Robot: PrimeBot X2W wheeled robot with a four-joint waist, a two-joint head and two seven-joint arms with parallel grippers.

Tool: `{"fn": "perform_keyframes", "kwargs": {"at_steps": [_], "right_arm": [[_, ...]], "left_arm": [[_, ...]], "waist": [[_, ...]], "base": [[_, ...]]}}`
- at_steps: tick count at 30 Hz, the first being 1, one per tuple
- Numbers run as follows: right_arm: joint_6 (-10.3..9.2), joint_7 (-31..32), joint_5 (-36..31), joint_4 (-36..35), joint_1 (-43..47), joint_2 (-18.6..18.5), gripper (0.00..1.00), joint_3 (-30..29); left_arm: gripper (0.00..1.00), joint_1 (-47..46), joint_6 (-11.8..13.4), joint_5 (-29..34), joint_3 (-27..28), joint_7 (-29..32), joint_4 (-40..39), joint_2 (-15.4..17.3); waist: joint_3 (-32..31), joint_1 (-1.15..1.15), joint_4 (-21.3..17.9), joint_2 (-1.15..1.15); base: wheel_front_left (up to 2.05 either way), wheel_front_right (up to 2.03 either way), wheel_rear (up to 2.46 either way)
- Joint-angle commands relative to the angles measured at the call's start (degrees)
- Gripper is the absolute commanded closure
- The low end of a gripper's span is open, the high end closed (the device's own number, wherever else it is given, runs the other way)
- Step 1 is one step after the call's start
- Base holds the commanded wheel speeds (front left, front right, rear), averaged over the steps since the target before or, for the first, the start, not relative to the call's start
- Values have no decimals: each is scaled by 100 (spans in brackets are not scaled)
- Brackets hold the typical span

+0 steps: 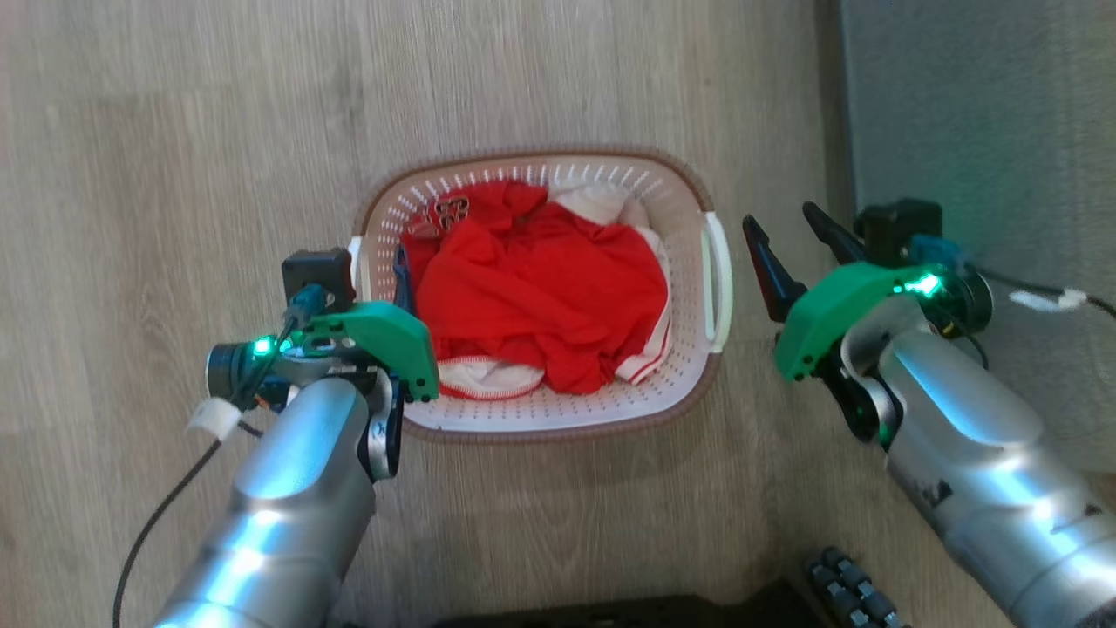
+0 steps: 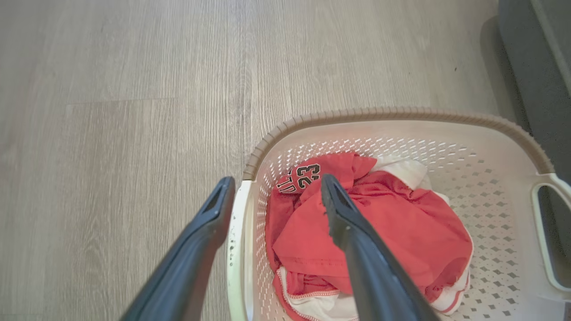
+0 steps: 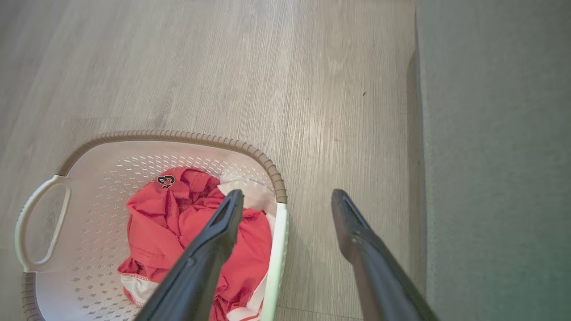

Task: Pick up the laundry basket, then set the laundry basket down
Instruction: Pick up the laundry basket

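Showing "23", a red jersey (image 1: 540, 296) fills the laundry basket (image 1: 567, 406); the left gripper (image 2: 277, 179), spread wide, straddles the left handle (image 2: 235, 267); the right gripper (image 1: 780, 216) gapes beside the right handle (image 1: 717, 279).

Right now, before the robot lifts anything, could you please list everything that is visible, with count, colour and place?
laundry basket: one, cream-white with a brown rim, on the floor, centre.
handles: two, white, at the basket's left and right sides.
jersey: one, red, number 23, crumpled inside the basket.
white cloth: at least one piece, white with red trim, under the jersey.
floor: one, pale wood.
grey surface: one, grey, along the floor's right side.
left gripper: one, dark fingers, open, one finger inside the basket, one outside.
right gripper: one, dark fingers, open, beside the right handle, apart from it.
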Motion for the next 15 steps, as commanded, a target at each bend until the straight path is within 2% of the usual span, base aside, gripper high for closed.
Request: {"fn": "perform_keyframes", "kwargs": {"at_steps": [1, 7, 11, 15], "right_arm": [[41, 46, 186, -17, 69, 47, 0, 220], [41, 197, 789, 193, -259, 41, 0, 731], [41, 209, 1074, 411, -469, 24, 0, 1054], [41, 191, 1298, 608, -590, 45, 0, 1343]], "left_arm": [[0, -28, 63, -100, 37, -29, 86, 61], [0, -376, 219, -255, -296, -29, 620, 61], [0, -590, 432, -336, -492, -29, 905, 61], [0, -710, 473, -477, -702, -29, 1082, 61]], "waist": [[207, -2, 53, 0], [447, -2, 101, 0], [579, -2, 140, 0], [650, -2, 146, 0]], "base": [[0, 0, 0], [0, 0, 0], [0, 0, 0], [0, 0, 0]]}}
